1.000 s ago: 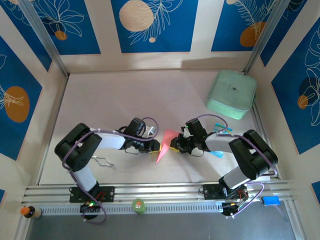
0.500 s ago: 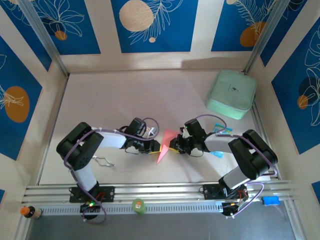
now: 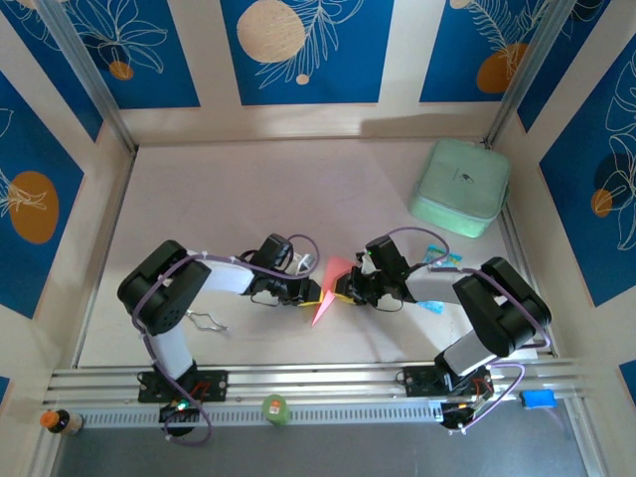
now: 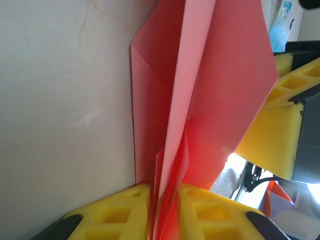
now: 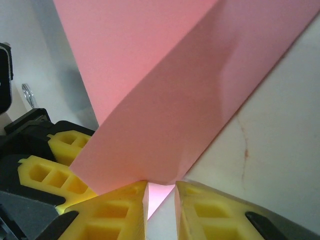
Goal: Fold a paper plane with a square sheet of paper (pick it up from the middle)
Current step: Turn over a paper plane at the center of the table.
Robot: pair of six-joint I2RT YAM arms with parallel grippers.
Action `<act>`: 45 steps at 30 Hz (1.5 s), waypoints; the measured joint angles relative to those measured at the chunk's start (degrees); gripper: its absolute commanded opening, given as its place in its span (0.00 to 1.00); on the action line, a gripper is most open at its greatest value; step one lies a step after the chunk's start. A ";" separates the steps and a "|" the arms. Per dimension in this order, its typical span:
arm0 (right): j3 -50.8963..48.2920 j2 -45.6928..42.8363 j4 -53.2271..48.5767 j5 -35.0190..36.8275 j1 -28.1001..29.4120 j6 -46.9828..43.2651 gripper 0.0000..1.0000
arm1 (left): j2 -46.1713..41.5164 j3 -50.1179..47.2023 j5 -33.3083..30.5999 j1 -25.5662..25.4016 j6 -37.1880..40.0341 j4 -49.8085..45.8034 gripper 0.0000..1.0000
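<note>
Paper plane: thin pink-red paper, part-folded into a long pointed wedge, the point aimed at the near edge and the wide end away from it. It sat low over the surface, front-centre, between the two arms. I could not tell whether it touched the surface.

Left jaws: clenched on the plane's near-left side. Right jaws: almost together, grasping the opposite edge. The two pairs faced each other with the paper between them.

Room: wide bare surface behind the plane, up to the back wall. A mint-green case lay in the far right corner, well apart. A small blue-and-white packet lay just behind the right arm. A bent wire piece lay near the left arm. The metal rail ran close along the near edge (little room there).

Left wrist view: the plane showed several stacked layers and a paler centre strip, all pinched together between that arm's yellow pads. One right-arm pad stood behind the far edge. The top view hid these layers.

Right wrist view: the plane had one smooth face with a soft crease shadow. Its lower edge dipped into the narrow gap between the pads. The left arm's yellow pads showed at lower left.
</note>
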 measured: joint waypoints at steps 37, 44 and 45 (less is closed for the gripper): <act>-1.51 -10.97 -5.68 5.92 -0.66 0.63 0.22 | -15.23 10.01 -33.70 -1.86 7.26 -33.44 0.00; -1.51 -10.97 -5.11 5.51 -0.46 0.59 0.21 | -15.21 10.01 -38.05 -1.86 7.78 -38.80 0.01; -1.51 -10.97 -4.96 5.40 -0.35 0.57 0.21 | -15.21 10.01 -38.12 -1.86 7.80 -38.97 0.01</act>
